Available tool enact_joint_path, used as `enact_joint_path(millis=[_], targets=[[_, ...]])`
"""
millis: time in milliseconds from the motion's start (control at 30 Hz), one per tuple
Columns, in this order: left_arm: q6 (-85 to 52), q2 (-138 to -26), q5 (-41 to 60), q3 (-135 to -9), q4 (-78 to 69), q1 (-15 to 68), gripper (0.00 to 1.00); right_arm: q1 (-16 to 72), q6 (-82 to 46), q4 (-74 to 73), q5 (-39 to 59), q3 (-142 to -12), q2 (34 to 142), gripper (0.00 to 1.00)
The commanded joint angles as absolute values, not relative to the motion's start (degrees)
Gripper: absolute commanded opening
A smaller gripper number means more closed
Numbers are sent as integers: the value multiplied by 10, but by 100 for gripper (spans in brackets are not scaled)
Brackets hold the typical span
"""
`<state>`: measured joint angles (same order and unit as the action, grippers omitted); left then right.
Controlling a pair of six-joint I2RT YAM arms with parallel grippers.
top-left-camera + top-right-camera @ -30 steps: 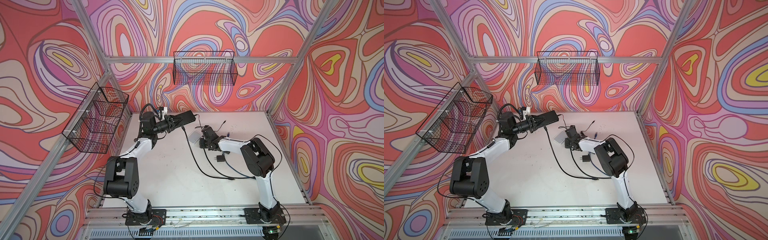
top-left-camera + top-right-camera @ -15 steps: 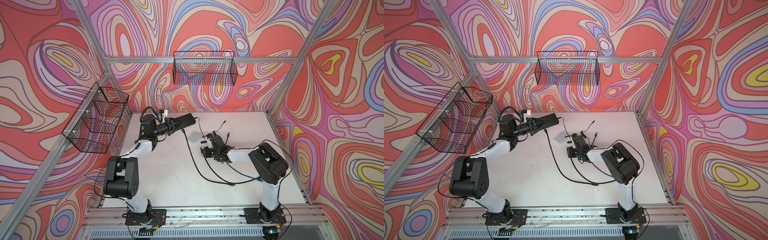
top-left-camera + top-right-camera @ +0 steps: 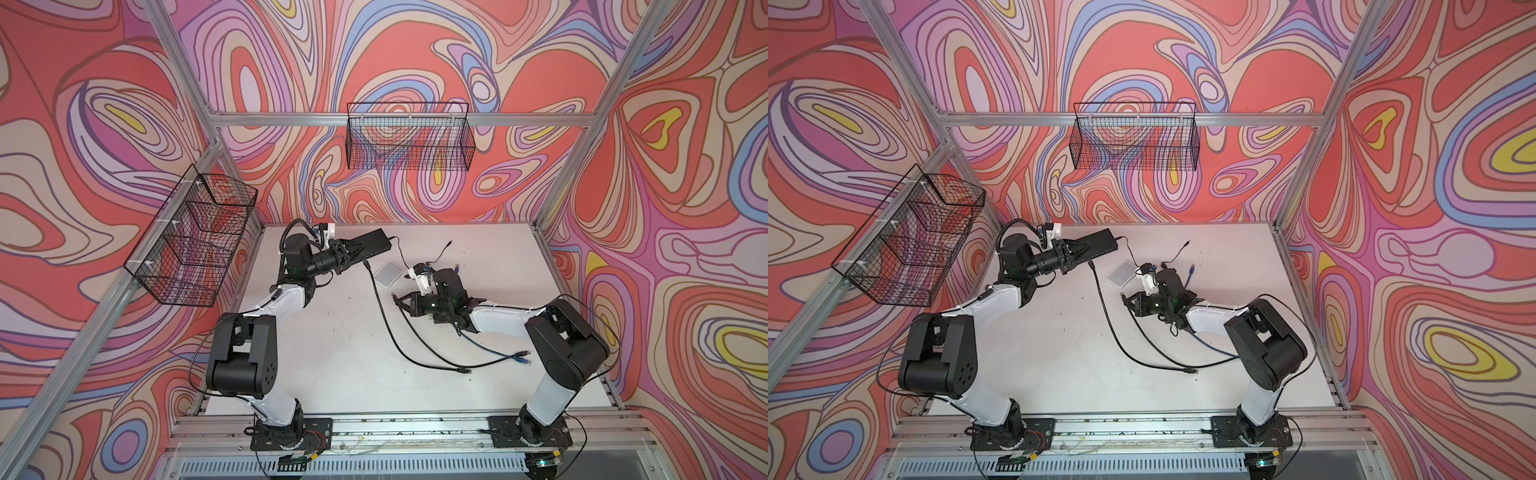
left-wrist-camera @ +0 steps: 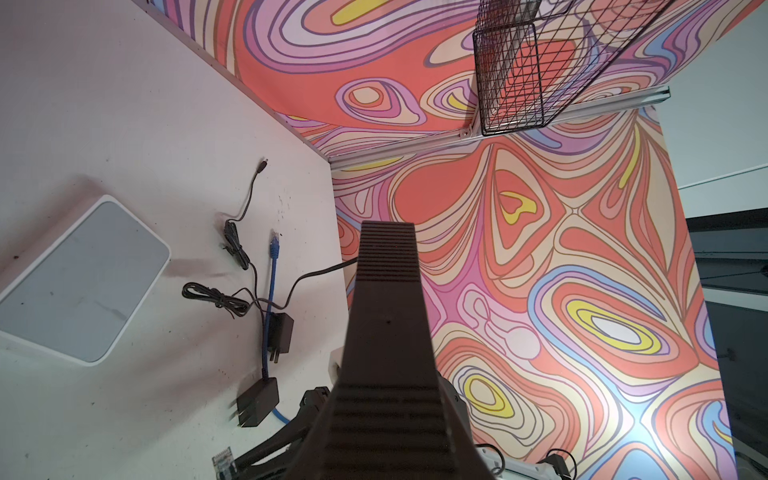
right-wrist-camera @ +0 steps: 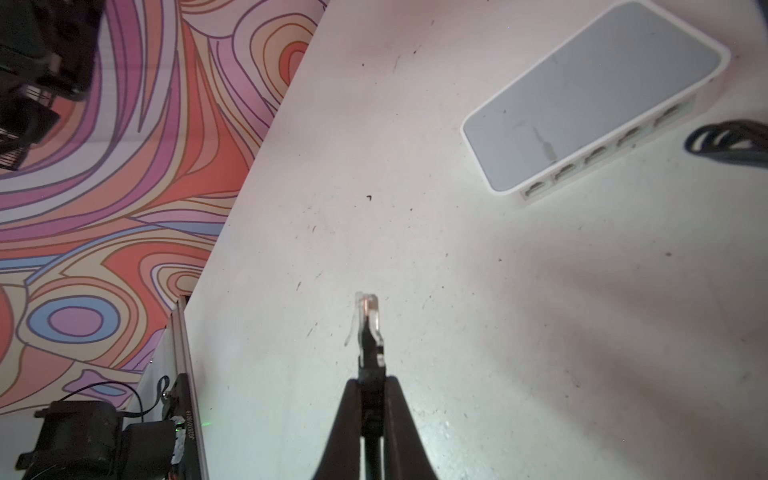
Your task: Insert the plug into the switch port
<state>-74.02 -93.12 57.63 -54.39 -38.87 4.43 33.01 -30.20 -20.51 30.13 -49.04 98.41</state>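
White tabletop (image 3: 332,365), swirled walls (image 3: 395,62); left claw (image 3: 352,254) tight on switch (image 3: 374,243), right claw (image 5: 371,384) on plug (image 5: 368,311)

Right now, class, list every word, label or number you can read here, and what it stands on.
Nothing reads clearly.
Sticker near the aluminium rail: printed code, too small and blurred to quote.
White network switch: no marking visible.
Black switch: none visible.
Ethernet plug: none.

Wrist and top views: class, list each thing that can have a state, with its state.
Long black switch box: held off the white table in the left gripper.
Clear plug on black cable: clamped in the right gripper, not inserted.
White flat switch: lying flat, visible ports empty.
Blue cable: lying loose.
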Motion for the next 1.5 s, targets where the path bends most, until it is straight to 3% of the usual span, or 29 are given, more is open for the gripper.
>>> enact_joint_path(millis=[0, 433, 767, 1467], targets=[[-765, -915, 588, -533, -474, 40, 5, 320, -351, -272, 341, -467, 957, 0], [-804, -923, 595, -498, -568, 44, 5, 317, -501, -371, 391, -468, 949, 0], [-803, -922, 608, -478, -589, 50, 5, 317, -491, -332, 400, -502, 936, 0], [-835, -945, 619, -462, -659, 66, 4, 317, -543, -399, 432, -548, 979, 0]])
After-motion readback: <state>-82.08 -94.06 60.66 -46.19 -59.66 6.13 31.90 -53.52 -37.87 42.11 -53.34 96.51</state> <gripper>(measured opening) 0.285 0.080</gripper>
